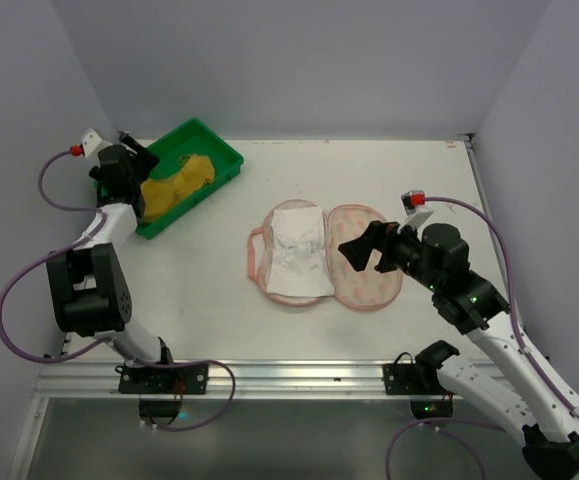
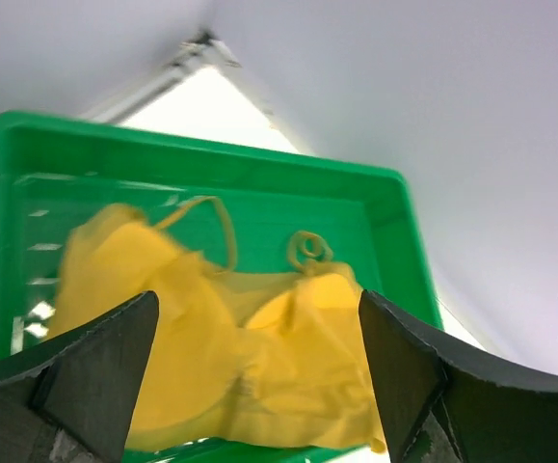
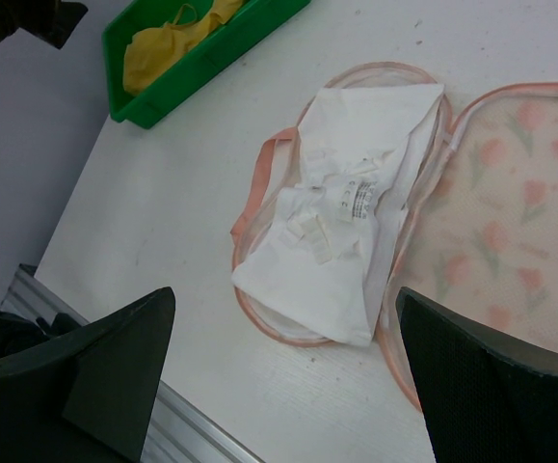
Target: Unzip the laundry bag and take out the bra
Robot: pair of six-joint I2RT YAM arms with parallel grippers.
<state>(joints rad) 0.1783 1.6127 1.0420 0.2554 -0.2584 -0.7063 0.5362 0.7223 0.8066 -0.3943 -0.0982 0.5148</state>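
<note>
The laundry bag (image 1: 369, 275) lies unzipped and spread flat in 2 halves at the middle of the table (image 1: 199, 290), with white fabric (image 1: 297, 250) over its left half. The bra (image 1: 179, 180), yellow, sits well apart from it in the green tray (image 1: 224, 150) at the far left corner. The left gripper (image 1: 137, 168) hangs over the bra with jaws spread and holding nothing, and the right gripper (image 1: 354, 250) hovers over the bag's printed half, jaws wide and empty.

Bare table (image 1: 199, 265) between green tray (image 1: 227, 148) and opened laundry bag (image 1: 374, 288); right gripper (image 1: 353, 254) overhangs bag's right half.
</note>
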